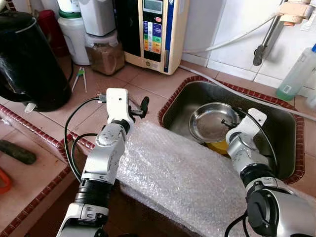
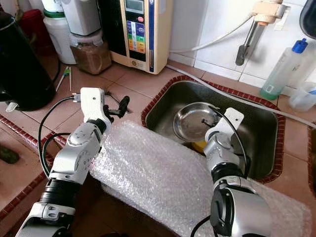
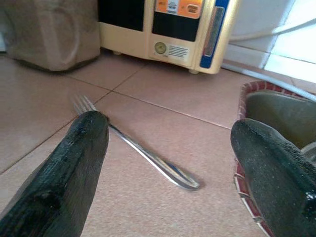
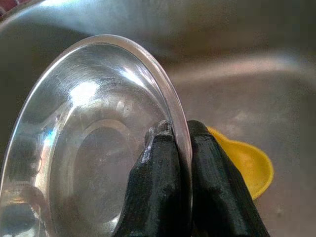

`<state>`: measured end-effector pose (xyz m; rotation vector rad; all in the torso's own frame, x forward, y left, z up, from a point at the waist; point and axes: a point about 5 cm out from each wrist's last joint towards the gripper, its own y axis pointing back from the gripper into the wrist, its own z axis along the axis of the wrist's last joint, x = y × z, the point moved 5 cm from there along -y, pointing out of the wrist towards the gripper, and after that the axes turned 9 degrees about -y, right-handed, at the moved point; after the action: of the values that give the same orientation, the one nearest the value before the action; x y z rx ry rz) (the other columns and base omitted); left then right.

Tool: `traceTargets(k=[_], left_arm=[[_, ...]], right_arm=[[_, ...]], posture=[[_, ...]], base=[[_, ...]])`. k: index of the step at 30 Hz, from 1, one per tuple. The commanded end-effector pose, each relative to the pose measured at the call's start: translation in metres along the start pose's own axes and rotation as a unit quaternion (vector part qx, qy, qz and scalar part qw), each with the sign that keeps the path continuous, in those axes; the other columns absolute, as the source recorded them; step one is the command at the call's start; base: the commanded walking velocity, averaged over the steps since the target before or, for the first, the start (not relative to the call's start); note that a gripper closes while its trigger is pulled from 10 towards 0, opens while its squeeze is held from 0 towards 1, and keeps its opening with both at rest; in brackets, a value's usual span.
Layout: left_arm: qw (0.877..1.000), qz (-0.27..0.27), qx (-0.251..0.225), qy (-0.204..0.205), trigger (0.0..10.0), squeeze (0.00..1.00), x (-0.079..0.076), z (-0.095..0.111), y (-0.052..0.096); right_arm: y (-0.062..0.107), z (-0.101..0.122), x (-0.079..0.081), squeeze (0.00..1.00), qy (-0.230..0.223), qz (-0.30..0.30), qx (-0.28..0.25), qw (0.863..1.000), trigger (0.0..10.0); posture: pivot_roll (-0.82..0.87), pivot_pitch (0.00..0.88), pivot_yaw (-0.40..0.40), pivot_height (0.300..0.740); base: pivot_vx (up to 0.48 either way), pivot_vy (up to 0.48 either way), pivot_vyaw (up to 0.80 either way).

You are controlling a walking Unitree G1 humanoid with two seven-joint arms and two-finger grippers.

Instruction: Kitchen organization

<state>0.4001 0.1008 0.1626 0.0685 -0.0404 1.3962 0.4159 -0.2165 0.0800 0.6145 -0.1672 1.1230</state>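
Tiled counter (image 1: 148, 79), sink (image 1: 281, 123): right pincer (image 4: 181, 129) clamped on steel bowl (image 1: 210, 121) rim, thin hold, likely slip; left pincer (image 3: 168, 148) apart above fork (image 3: 143, 154) beside sink.

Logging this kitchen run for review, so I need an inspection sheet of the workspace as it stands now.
Surface: tiled counter, bubble wrap over its front edge.
Job's things: steel plate in the sink, above a yellow item; fork on the tiles.
Clutter: black kettle, jar, bottle.
Grippers: right gripper pinches the plate's rim; left gripper open, straddling the fork.
Cables: black cable loops beside the left arm.
Surroundings: tap, cream appliance, white wall tiles.
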Motion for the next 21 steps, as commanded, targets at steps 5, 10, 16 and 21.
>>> traceTargets(k=[5,10,16,21], left_arm=[[0.998,0.054,0.021,-0.02,10.0,1.0,0.019,-0.002,-0.003],[0.996,0.074,0.042,-0.022,10.0,1.0,0.028,-0.009,-0.002],[0.995,0.086,0.056,-0.013,10.0,1.0,0.032,-0.013,-0.002],[0.991,0.098,0.092,-0.011,10.0,0.74,0.039,-0.025,-0.005]], right_arm=[[0.0,-0.002,0.005,1.0,-0.005,0.006,0.011,1.0,10.0],[0.0,-0.003,0.007,1.0,-0.006,0.012,0.015,1.0,10.0],[0.0,-0.009,0.003,1.0,0.003,0.002,0.029,1.0,10.0],[0.004,-0.002,0.035,1.0,0.022,0.085,0.004,0.996,10.0]], posture=[[0.07,0.057,0.008,0.74],[0.07,0.059,0.008,0.74],[0.07,0.058,0.011,0.74],[0.07,0.058,0.013,0.74]], base=[[0.0,0.0,0.0],[0.0,0.0,0.0],[0.0,0.0,0.0],[0.0,0.0,0.0]])
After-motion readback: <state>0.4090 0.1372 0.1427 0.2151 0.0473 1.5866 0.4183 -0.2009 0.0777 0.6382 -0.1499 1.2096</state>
